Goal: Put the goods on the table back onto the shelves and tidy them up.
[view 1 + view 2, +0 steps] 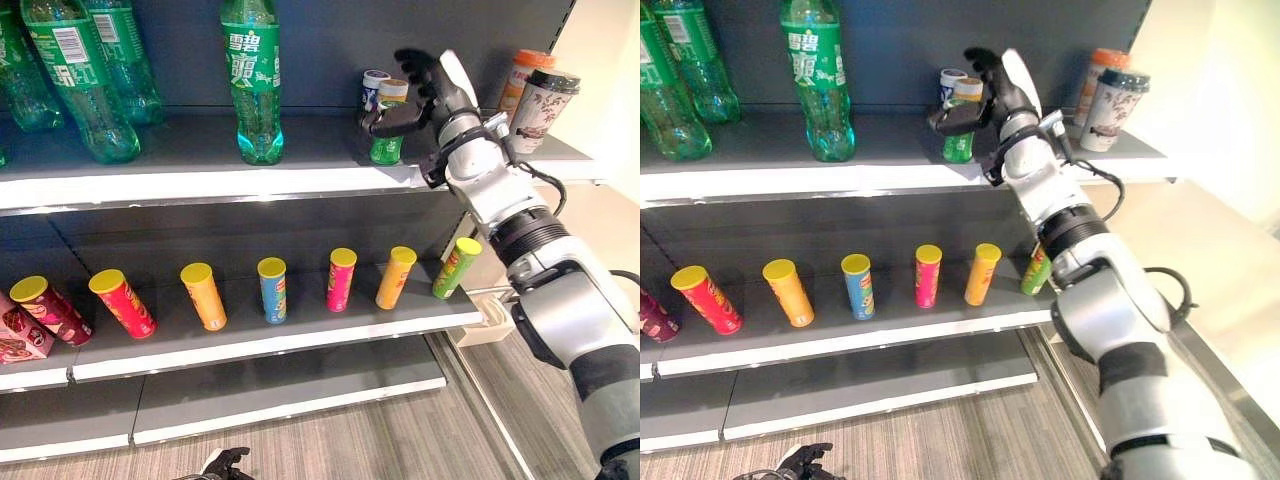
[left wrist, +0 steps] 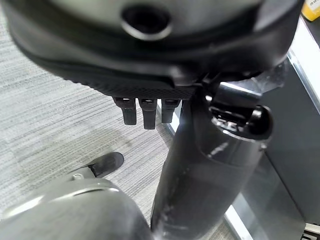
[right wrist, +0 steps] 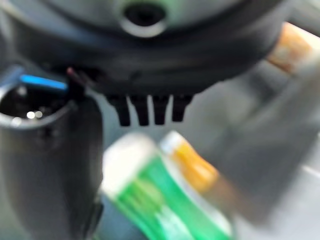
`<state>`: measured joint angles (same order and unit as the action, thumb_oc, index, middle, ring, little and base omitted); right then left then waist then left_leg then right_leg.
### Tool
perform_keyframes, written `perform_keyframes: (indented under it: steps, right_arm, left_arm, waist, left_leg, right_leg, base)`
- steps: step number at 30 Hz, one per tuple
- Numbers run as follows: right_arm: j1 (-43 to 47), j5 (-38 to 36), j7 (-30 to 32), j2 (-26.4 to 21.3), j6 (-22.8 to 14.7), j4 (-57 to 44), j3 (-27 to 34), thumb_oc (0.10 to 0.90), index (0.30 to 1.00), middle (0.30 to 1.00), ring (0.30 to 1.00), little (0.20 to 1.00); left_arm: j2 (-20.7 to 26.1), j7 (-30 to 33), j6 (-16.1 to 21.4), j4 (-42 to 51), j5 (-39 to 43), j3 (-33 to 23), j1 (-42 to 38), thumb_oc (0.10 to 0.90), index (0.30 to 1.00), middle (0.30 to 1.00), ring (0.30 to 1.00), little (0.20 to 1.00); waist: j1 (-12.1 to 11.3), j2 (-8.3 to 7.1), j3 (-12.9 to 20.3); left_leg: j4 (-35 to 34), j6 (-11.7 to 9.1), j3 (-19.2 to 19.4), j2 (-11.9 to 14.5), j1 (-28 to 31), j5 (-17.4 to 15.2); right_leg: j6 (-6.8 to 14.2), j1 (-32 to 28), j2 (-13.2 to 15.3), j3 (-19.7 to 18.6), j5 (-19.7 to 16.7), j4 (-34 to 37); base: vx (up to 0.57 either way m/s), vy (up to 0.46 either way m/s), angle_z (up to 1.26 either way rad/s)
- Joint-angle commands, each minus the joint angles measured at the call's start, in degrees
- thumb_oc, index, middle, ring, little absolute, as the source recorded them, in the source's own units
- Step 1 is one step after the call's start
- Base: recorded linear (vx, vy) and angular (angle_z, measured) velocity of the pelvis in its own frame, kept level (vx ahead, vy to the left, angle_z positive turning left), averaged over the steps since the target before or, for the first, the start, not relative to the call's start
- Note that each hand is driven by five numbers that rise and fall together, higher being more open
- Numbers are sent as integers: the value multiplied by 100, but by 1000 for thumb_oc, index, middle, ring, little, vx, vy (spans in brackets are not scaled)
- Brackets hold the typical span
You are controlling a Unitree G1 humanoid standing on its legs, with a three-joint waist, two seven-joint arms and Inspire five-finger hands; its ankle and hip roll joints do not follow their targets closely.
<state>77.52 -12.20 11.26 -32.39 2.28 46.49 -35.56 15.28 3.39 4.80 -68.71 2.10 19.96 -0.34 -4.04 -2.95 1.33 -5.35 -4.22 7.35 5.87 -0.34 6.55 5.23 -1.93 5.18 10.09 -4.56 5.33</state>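
Hiding part of the green can (image 1: 385, 148), the right robot hand (image 1: 425, 95) hovers with fingers loosely spread.

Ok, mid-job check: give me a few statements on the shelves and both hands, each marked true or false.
1. The right hand is up at the top shelf beside the green can. True.
2. The chip tubes on the middle shelf lie flat. False: they stand in a row, leaning slightly.
3. The green bottles stand on the top shelf. True.
4. The left hand is at the top shelf. False: it hangs low over the floor.
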Motion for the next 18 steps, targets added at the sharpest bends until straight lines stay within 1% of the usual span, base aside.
perform_keyframes:
  steps: [1, 3, 4, 5, 6, 7, 9, 10, 11, 12, 13, 14, 15, 16, 17, 18]
  right_arm:
    - [934, 265, 553, -472, -480, -224, 210, 800, 900, 900, 900, 900]
    - [861, 336, 632, -595, -497, -610, 316, 800, 900, 900, 900, 900]
    - [738, 428, 689, -696, -519, -1049, 459, 800, 900, 900, 900, 900]
    - [713, 436, 689, -703, -504, -1078, 480, 800, 900, 900, 900, 900]
    - [624, 473, 705, -771, -535, -1350, 568, 800, 900, 900, 900, 900]
    - [335, 566, 738, -910, -568, -1934, 779, 800, 900, 900, 900, 900]
    - [-43, 574, 751, -1082, -626, -2503, 1052, 800, 900, 900, 900, 900]
    - [-683, 561, 734, -1352, -764, -3452, 1473, 800, 900, 900, 900, 900]
    - [-923, 545, 683, -1444, -862, -3838, 1598, 800, 900, 900, 900, 900]
    - [-982, 552, 673, -1452, -843, -3889, 1644, 800, 900, 900, 900, 900]
    - [-1242, 569, 647, -1497, -880, -4228, 1783, 800, 900, 900, 900, 900]
    - [-2280, 620, 534, -1551, -1097, -5285, 2391, 800, 900, 900, 900, 900]
    - [-3782, 350, 239, -1305, -1423, -6365, 3084, 800, 900, 900, 900, 900]
    - [-4799, 385, 10, -1205, -1533, -7060, 3561, 800, 900, 900, 900, 900]
    - [-5274, 360, -135, -1191, -1676, -7315, 3829, 800, 900, 900, 900, 900]
    - [-6772, 93, -572, -985, -1886, -7962, 4356, 800, 900, 900, 900, 900]
  left_arm:
    - [256, 157, 133, -263, -103, 146, -277, 800, 900, 900, 900, 900]
    - [245, 179, 124, -261, -98, 102, -313, 800, 900, 900, 900, 900]
    - [227, 199, 104, -254, -93, 40, -332, 800, 900, 900, 900, 900]
    - [234, 199, 103, -254, -94, 45, -329, 800, 900, 900, 900, 900]
    - [213, 206, 94, -242, -99, -2, -340, 800, 900, 900, 900, 900]
    - [173, 228, 66, -237, -111, -68, -365, 800, 900, 900, 900, 900]
    - [127, 251, 33, -230, -132, -128, -360, 800, 900, 900, 900, 900]
    - [52, 308, -2, -243, -167, -219, -355, 800, 900, 900, 900, 900]
    - [11, 322, -16, -232, -173, -282, -355, 800, 900, 900, 900, 900]
    - [20, 324, -17, -232, -176, -270, -348, 800, 900, 900, 900, 900]
    - [-9, 341, -34, -229, -186, -307, -350, 800, 900, 900, 900, 900]
    - [-124, 386, -53, -214, -214, -485, -338, 800, 900, 900, 900, 900]
    - [-238, 389, -49, -193, -241, -614, -293, 800, 900, 900, 900, 900]
    - [-276, 382, -38, -184, -281, -661, -263, 800, 900, 900, 900, 900]
    - [-287, 361, -20, -168, -350, -745, -252, 800, 900, 900, 900, 900]
    - [-307, 309, 62, -167, -457, -824, -160, 800, 900, 900, 900, 900]
  waist:
    - [-38, -323, -136]
    - [28, -299, -131]
    - [82, -269, -129]
    - [77, -276, -128]
    - [108, -254, -130]
    - [167, -222, -132]
    - [211, -194, -124]
    - [272, -168, -130]
    - [313, -146, -137]
    - [303, -154, -131]
    - [328, -143, -128]
    - [426, -88, -143]
    - [527, -52, -163]
    - [579, -46, -144]
    - [640, -20, -163]
    - [721, -4, -172]
  left_leg:
    - [35, 55, 23, -143, 334, -813]
    - [35, 57, 56, -134, 356, -825]
    - [35, 62, 78, -132, 373, -832]
    - [35, 62, 80, -132, 376, -833]
    - [35, 67, 98, -130, 386, -839]
    - [35, 73, 130, -121, 414, -857]
    - [35, 77, 157, -124, 434, -871]
    - [35, 82, 188, -123, 457, -885]
    - [35, 84, 208, -119, 466, -891]
    - [35, 84, 208, -117, 469, -892]
    - [35, 84, 219, -114, 480, -901]
    - [35, 88, 266, -101, 504, -920]
    - [35, 93, 312, -90, 523, -931]
    - [35, 96, 340, -77, 521, -935]
    - [35, 96, 370, -65, 530, -941]
    - [35, 80, 420, -40, 539, -937]
  right_leg:
    - [212, -368, 147, -99, 430, -264]
    - [210, -361, 150, -122, 431, -275]
    - [206, -359, 146, -145, 436, -280]
    - [206, -361, 146, -147, 437, -281]
    - [205, -361, 146, -158, 442, -287]
    - [204, -355, 150, -187, 449, -297]
    - [203, -354, 152, -194, 459, -304]
    - [197, -354, 153, -221, 474, -313]
    - [198, -348, 153, -237, 479, -311]
    - [197, -350, 151, -237, 479, -312]
    - [200, -347, 152, -243, 479, -311]
    - [211, -347, 154, -267, 481, -304]
    - [223, -328, 152, -292, 474, -301]
    - [232, -307, 148, -302, 472, -296]
    - [240, -301, 144, -312, 481, -288]
    - [257, -258, 141, -337, 475, -280]
  base:
    - [-5, -1, -7]
    - [-14, -2, -11]
    - [-10, 0, -11]
    - [-10, 2, -9]
    - [-13, 5, -10]
    - [-18, 8, -7]
    - [-20, 7, -22]
    - [-25, 5, -16]
    - [-24, 2, 3]
    - [-7, 7, -9]
    - [-10, 9, -15]
    - [-34, 8, -11]
    - [-45, 6, 15]
    - [-41, -3, -5]
    - [-49, -17, -52]
    - [-65, -44, -76]
